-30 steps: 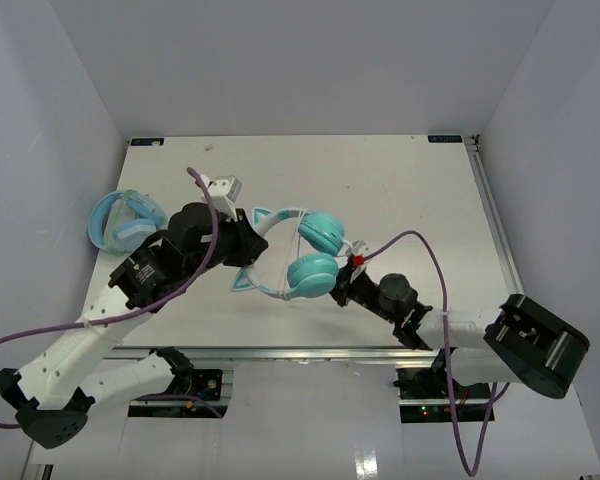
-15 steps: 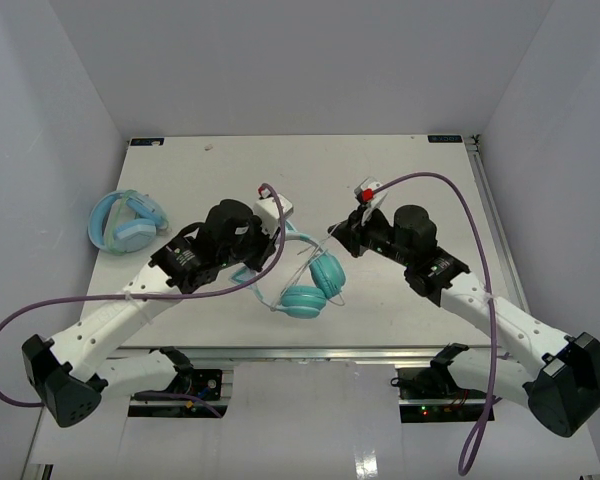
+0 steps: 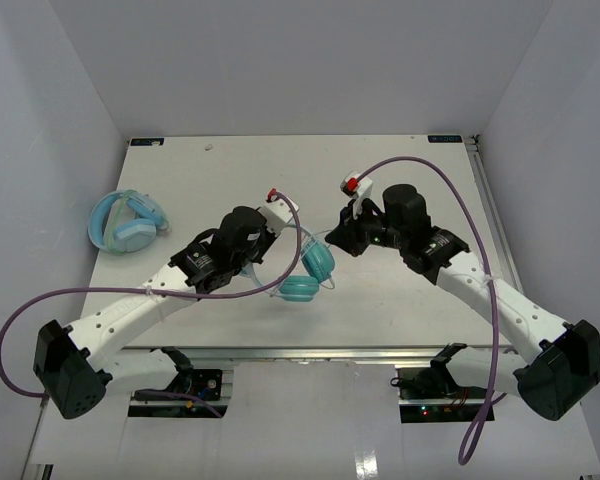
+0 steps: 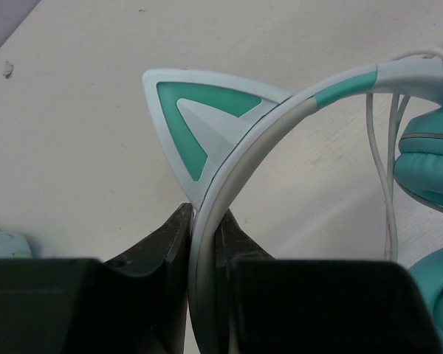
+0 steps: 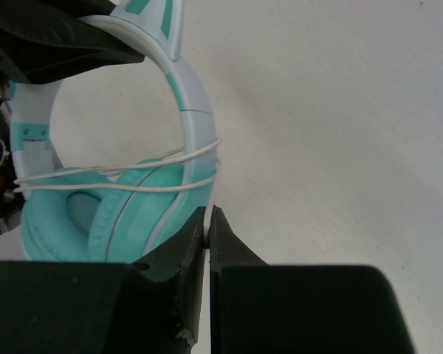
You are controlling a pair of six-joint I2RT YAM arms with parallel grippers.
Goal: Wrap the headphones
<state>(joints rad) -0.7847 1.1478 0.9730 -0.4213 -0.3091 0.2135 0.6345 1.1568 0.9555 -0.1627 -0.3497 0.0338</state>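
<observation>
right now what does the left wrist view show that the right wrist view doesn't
Only left wrist: close up, the left hand shut on the headband under a whole cat ear. Only right wrist: the right hand pinching the cable, looped twice across the band. Both: teal ear cups of the headphones, cable, table.

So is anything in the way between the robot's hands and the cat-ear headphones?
No, nothing is in the way. The left gripper is clamped on the headband of the headphones, beside a cat ear. The right gripper is pinching their thin white cable.
</observation>
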